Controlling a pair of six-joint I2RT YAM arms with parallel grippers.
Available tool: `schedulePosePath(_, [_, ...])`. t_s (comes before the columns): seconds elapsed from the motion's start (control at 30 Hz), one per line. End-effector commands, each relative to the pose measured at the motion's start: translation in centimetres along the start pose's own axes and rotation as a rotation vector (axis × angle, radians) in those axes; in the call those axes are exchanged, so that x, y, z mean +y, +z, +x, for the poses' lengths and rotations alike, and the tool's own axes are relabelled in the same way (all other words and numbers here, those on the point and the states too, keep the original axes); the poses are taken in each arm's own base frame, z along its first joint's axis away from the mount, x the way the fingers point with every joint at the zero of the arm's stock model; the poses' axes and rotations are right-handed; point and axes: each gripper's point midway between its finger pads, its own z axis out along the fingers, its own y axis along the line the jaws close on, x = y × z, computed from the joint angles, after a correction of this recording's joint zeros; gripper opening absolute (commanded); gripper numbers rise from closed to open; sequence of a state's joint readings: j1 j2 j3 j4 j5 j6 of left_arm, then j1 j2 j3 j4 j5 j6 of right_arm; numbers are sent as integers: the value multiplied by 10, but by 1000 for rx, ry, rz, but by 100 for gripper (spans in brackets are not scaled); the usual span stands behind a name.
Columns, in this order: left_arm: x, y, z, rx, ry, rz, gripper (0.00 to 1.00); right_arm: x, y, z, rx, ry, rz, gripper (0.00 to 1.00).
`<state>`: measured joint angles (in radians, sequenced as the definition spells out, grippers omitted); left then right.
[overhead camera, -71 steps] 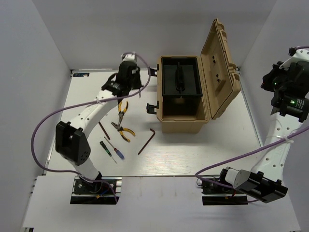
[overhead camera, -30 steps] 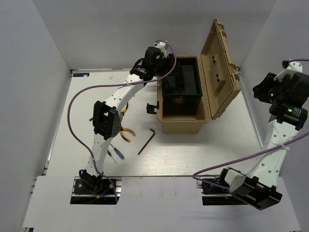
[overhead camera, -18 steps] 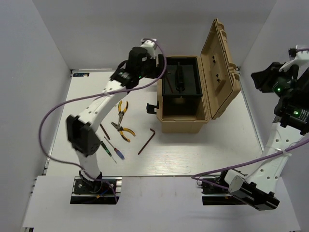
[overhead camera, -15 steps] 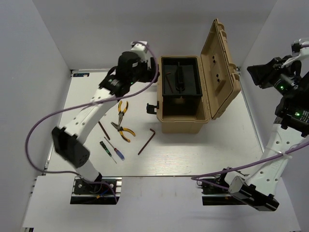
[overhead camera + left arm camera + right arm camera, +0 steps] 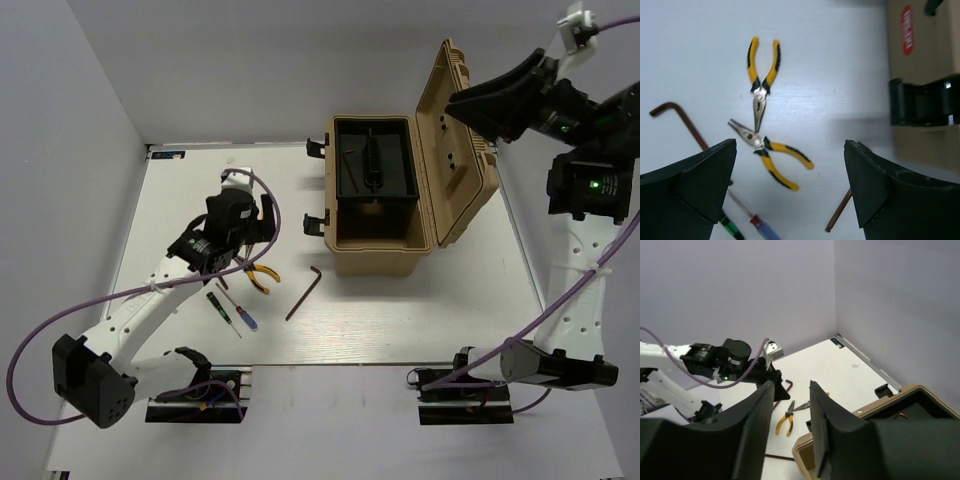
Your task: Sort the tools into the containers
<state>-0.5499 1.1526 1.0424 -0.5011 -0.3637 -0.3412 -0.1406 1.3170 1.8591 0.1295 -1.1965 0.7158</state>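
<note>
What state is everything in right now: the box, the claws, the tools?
Toolbox: lid open.
Left gripper: open, empty, over the pliers.
Right gripper: slightly open, empty, raised high.
Pliers, second pair: jaws shut, lying on the table.
Hex key: inside the toolbox.
Screwdrivers: lying on the table.

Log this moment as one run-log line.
left hand: open, empty, over yellow pliers | right hand: open, empty, raised by toolbox | toolbox: lid up, hex key inside | screwdrivers: on table
</note>
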Motion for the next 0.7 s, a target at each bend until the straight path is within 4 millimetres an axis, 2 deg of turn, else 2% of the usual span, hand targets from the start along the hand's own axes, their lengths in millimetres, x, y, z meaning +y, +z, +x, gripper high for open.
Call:
schedulePosePath(0.0, [23, -17, 0, -31, -57, -83, 99, -8, 14, 24, 56, 47, 84, 39])
schedulePosePath(0.03, [26, -20, 0, -36, -69, -96, 99, -18, 17, 40, 92, 73, 107, 39])
schedulePosePath(0.07, [29, -21, 4, -30, -65, -108, 99, -20, 36, 53, 112, 41, 111, 39])
schedulePosePath(0.1, [32, -22, 7, -17, -67, -123, 99, -19, 42, 63, 138, 40, 108, 39])
schedulePosePath(0.13, [36, -26, 5, -29, -80, -137, 99, -12, 51, 91, 216, 68, 89, 38])
schedulePosePath(0.2, [45, -29, 12, -22, -83, -180, 99, -19, 70, 124, 301, 22, 126, 38])
schedulePosePath(0.23, [49, -31, 15, -22, -91, -195, 99, -9, 77, 154, 395, 15, 110, 38])
schedulePosePath(0.27, [53, -33, 18, -20, -101, -211, 99, -18, 84, 178, 463, -17, 127, 38])
schedulePosePath(0.3, [59, -34, 20, -17, -101, -243, 99, 16, 97, 201, 530, -27, 31, 38])
schedulePosePath(0.37, [67, -35, 31, -4, -118, -279, 99, 22, 98, 237, 645, -87, 5, 41])
schedulePosePath(0.4, [73, -39, 31, -6, -112, -305, 99, 43, 108, 263, 713, -146, -56, 43])
schedulePosePath(0.47, [82, -42, 34, -12, -147, -362, 99, 54, 107, 290, 788, -200, -111, 48])
schedulePosePath(0.5, [87, -47, 38, -4, -149, -388, 99, 75, 109, 314, 845, -257, -179, 51])
schedulePosePath(0.53, [92, -49, 41, 2, -155, -413, 99, 81, 110, 323, 864, -303, -222, 55])
schedulePosePath(0.6, [104, -57, 44, -19, -217, -487, 99, 103, 100, 361, 965, -386, -353, 60])
schedulePosePath(0.67, [118, -72, 47, -31, -284, -567, 99, 119, 90, 386, 1030, -415, -452, 67])
